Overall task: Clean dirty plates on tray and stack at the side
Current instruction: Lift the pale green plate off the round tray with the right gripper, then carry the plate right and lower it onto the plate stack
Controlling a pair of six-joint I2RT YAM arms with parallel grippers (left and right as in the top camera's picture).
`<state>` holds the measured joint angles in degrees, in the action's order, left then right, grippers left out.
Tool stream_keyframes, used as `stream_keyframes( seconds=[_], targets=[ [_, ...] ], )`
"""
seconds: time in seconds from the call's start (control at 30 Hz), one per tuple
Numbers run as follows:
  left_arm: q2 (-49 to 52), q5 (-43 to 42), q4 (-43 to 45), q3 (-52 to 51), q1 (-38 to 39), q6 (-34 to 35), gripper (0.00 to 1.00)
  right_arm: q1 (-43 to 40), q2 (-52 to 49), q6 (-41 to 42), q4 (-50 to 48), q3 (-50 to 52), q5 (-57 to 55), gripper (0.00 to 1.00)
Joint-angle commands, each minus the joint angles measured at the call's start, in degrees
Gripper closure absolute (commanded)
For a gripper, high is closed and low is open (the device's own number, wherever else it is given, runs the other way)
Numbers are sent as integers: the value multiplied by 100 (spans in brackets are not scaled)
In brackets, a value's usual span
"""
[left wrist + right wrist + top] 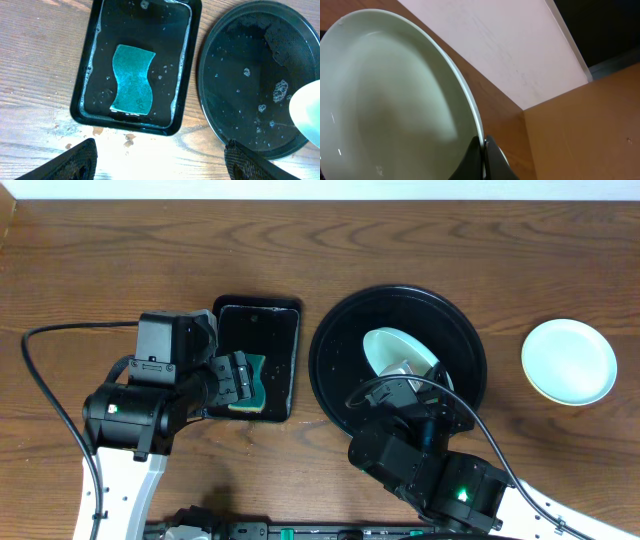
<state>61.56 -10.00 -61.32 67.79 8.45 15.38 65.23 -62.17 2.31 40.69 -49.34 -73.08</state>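
One plate (392, 345) tilted over tray (336, 348), centre frame | right gripper (482, 150) clamped on its rim | left gripper (160, 155) apart

From overhead the right arm (440, 480) covers the lower part of the plate (392, 345) and the near rim of the tray (320, 350). Left wrist cam only gets a pale corner of it at the right edge, and right wrist cam crops it too.

No readable text, labels, brands or numbers on anything.
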Motion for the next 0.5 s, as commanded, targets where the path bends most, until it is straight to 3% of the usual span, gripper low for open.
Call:
stream_keyframes(
  seconds=[0.0, 0.47],
  targets=[
    [-9, -4, -13, 2, -13, -33, 18, 81, 61, -7, -17, -50, -212, 99],
    [-9, -4, -15, 2, -13, -33, 18, 81, 61, -7, -15, -50, -212, 99]
  ],
)
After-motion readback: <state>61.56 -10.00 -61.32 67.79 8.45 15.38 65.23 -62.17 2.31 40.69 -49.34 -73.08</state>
